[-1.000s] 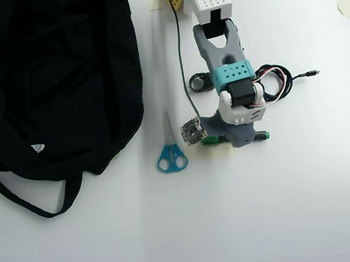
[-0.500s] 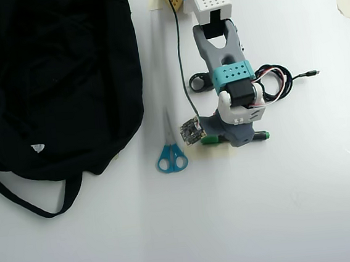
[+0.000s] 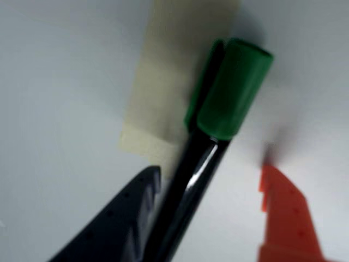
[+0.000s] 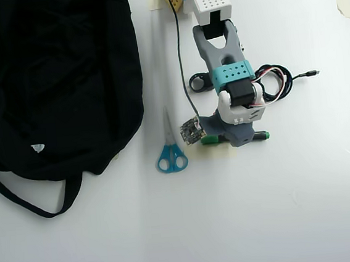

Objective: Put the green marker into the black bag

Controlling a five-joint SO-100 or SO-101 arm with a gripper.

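A white table (image 4: pixel 307 217) fills the overhead view. The biggest thing on it is a soft black bag (image 4: pixel 52 81), slumped across the table's top left corner, with its strap (image 4: pixel 20 198) trailing toward the left edge and a small white tag (image 4: pixel 37 147) showing on the cloth. Next in size is the robot arm (image 4: pixel 220 52), reaching down from the middle of the top edge to just right of the table's center. A coil of black cable (image 4: pixel 279 82) lies beside the arm on its right. A pair of scissors with blue handles (image 4: pixel 170 150) lies between the bag and the arm, blades toward the top edge. Smallest is the green marker (image 4: pixel 210 140), lying flat across the table beneath the arm's tip, well apart from the bag, only its two green ends showing past the arm. In the wrist view the marker (image 3: pixel 218 131) rests on a beige strip of tape (image 3: pixel 169 82), green cap away from the camera. The gripper (image 3: pixel 210 210) straddles the dark barrel: the black finger (image 3: pixel 122 218) sits just beside it, perhaps touching, while the orange finger (image 3: pixel 283 213) stands clear, so the jaws are spread and nothing is gripped yet. This looks like the grasping step. The next move calls for closing on the barrel, lifting, then carrying it leftward to the bag.
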